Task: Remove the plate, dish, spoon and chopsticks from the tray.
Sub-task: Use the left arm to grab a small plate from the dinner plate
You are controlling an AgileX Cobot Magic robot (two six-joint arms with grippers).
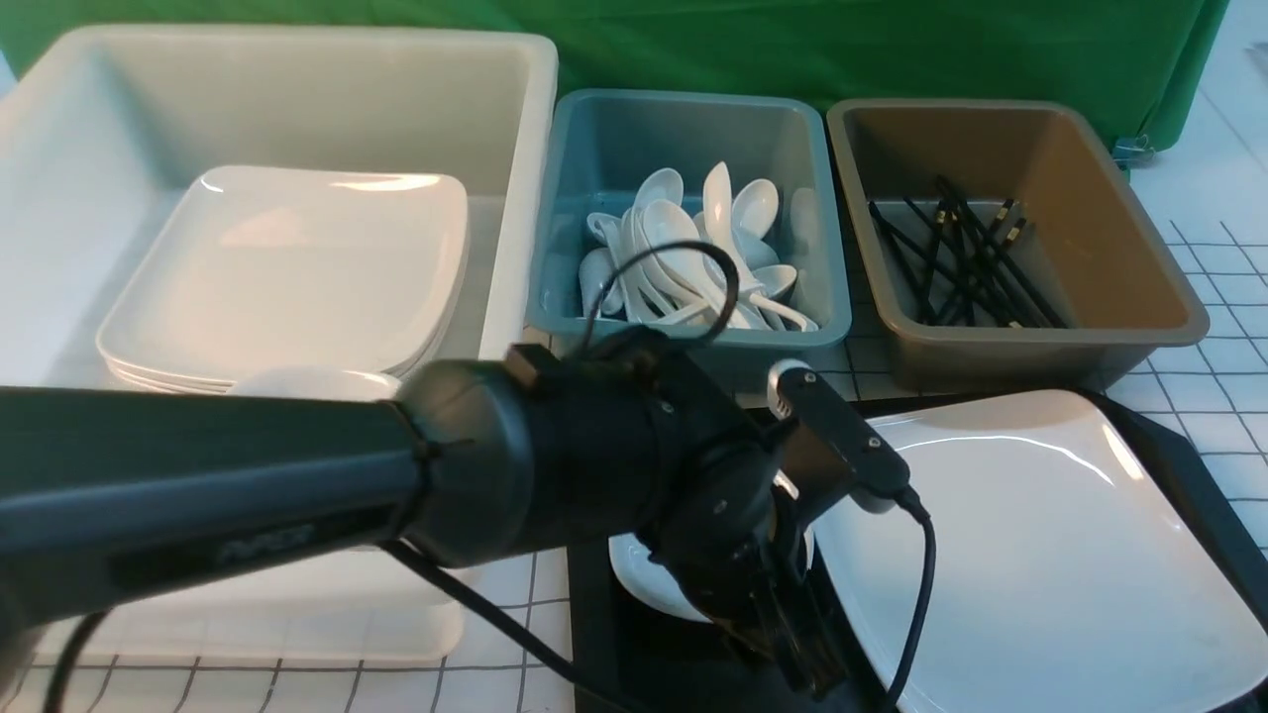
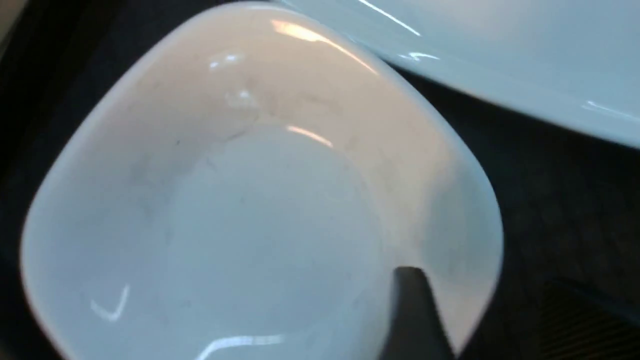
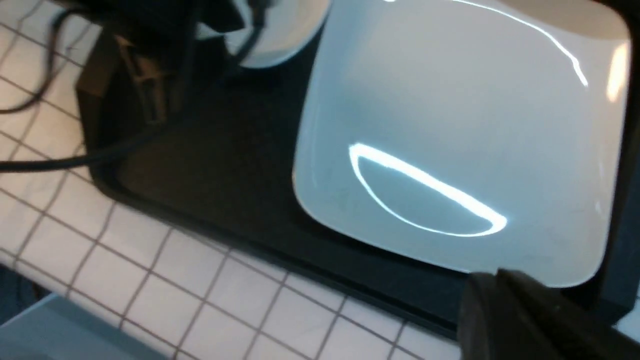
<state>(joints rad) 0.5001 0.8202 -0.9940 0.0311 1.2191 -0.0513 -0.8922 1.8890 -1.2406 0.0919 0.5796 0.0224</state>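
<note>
With your left gripper (image 2: 487,282) spread wide over the rim of the dish (image 2: 275,220), which sits on the tray (image 1: 594,634) beside the plate (image 1: 1030,555), centre that wall between the fingers, then squeeze gently and lift level.

plate (image 1: 1030,545): glossy, smooth | dish (image 2: 270,225): glossy | cloth (image 1: 693,50): green fabric | bins (image 1: 1020,361): plastic

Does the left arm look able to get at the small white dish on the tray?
Probably yes: its open fingers are already at the dish, and nothing lies in it.
</note>
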